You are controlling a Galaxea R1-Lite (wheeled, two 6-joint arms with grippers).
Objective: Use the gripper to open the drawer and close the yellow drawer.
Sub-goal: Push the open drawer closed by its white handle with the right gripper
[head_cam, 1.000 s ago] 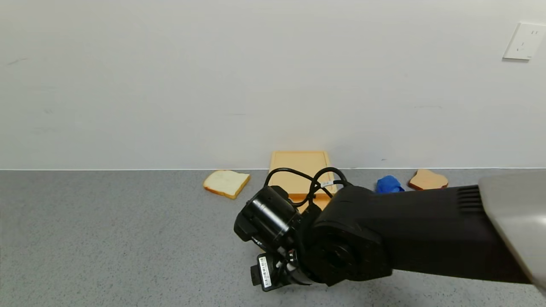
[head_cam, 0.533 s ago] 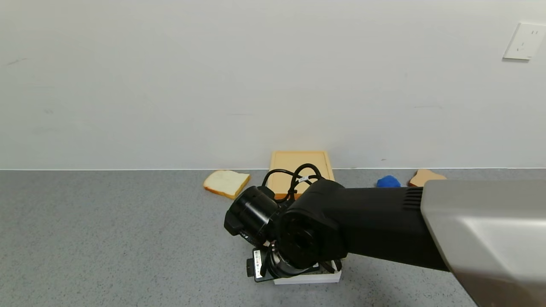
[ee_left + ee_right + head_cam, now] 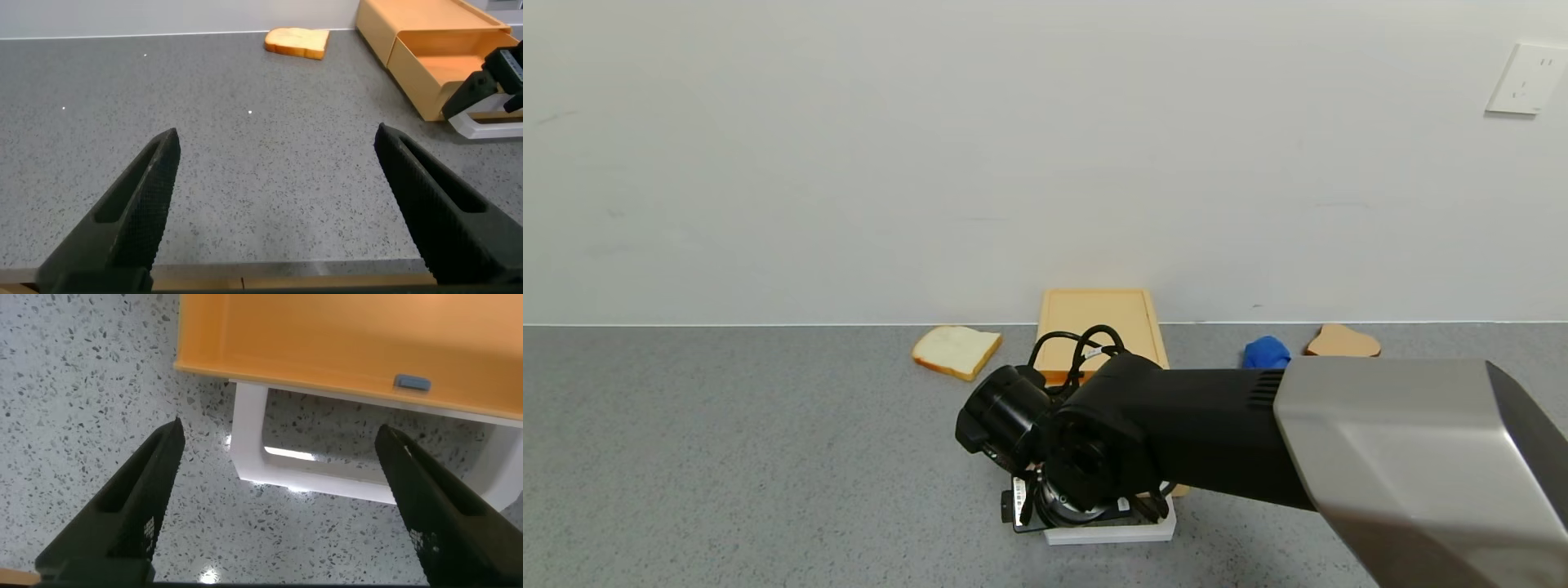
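The yellow drawer box (image 3: 1098, 318) stands against the back wall. Its drawer (image 3: 445, 61) is pulled out toward me, and my right arm (image 3: 1143, 433) hides most of it in the head view. The white loop handle (image 3: 1111, 535) sticks out at the near end. In the right wrist view my right gripper (image 3: 279, 427) is open over the handle (image 3: 327, 478) without gripping it, just in front of the drawer front (image 3: 343, 343). My left gripper (image 3: 277, 132) is open and empty, raised at the near table edge to the left.
A bread slice (image 3: 956, 349) lies left of the drawer box. A blue rolled cloth (image 3: 1266, 354) and a darker bread slice (image 3: 1342, 343) lie to its right. The grey speckled table (image 3: 727, 457) reaches the white wall.
My right arm has come down a little. The white handle has come into view at the near end.
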